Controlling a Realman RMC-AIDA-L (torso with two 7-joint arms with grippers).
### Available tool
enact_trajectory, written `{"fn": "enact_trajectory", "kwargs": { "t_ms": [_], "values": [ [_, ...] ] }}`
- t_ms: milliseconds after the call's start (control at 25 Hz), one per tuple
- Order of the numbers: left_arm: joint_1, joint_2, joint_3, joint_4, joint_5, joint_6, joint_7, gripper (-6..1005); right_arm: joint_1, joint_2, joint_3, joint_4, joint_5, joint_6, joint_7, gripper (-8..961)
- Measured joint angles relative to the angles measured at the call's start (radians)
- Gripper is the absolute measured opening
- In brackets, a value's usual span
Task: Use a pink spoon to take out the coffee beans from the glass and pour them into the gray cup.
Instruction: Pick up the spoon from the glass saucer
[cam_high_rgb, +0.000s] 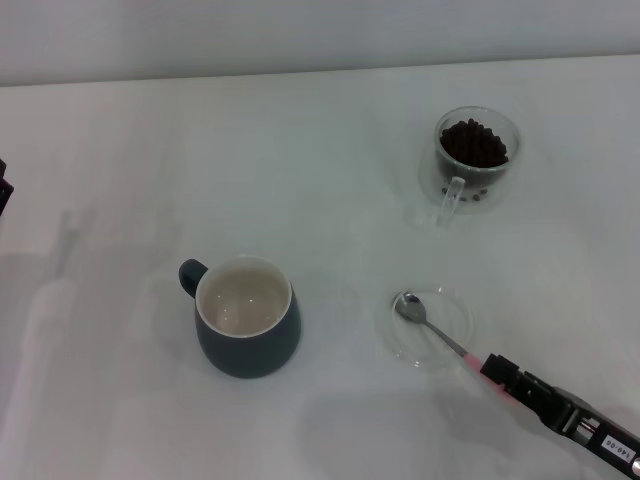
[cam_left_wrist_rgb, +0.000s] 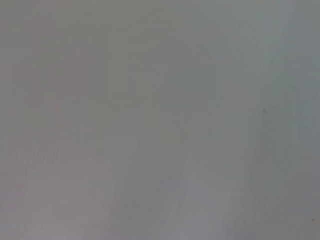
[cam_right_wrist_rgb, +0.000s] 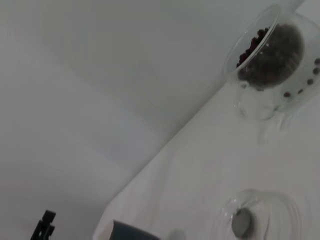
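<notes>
The pink spoon (cam_high_rgb: 432, 328) lies with its metal bowl (cam_right_wrist_rgb: 242, 223) in a flat clear glass dish (cam_high_rgb: 452, 304). Its pink handle points toward the table's front right. My right gripper (cam_high_rgb: 497, 368) sits at the end of that handle, and its narrow black fingers are partly open around it. The glass (cam_high_rgb: 476, 158) (cam_right_wrist_rgb: 270, 55), heaped with dark coffee beans (cam_high_rgb: 473, 142), stands at the back right. Left of the dish is the gray cup (cam_high_rgb: 246, 318) (cam_right_wrist_rgb: 131, 232), whose cream inside shows no beans. Only a dark piece of my left gripper (cam_high_rgb: 4, 190) shows, at the far left edge.
The white table (cam_high_rgb: 330, 200) stretches wide between the gray cup and the glass. A few beans lie on the clear saucer under the glass. The left wrist view shows only blank wall.
</notes>
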Motion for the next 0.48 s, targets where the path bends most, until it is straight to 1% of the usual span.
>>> {"fn": "enact_trajectory", "kwargs": {
  "t_ms": [160, 400, 480],
  "values": [
    [-0.001, 0.0, -0.001, 0.001, 0.0, 0.0, 0.0, 883, -0.004, -0.001, -0.018, -0.012, -0.002, 0.002, 0.021, 295],
    [-0.003, 0.0, 0.0, 0.001, 0.0, 0.001, 0.0, 882, -0.009, -0.003, -0.043, -0.034, -0.012, 0.007, 0.078, 368],
    [-0.003, 0.0, 0.0, 0.001, 0.0, 0.001, 0.0, 882, -0.007, -0.003, -0.055, -0.039, -0.013, 0.011, 0.09, 367]
  ]
}}
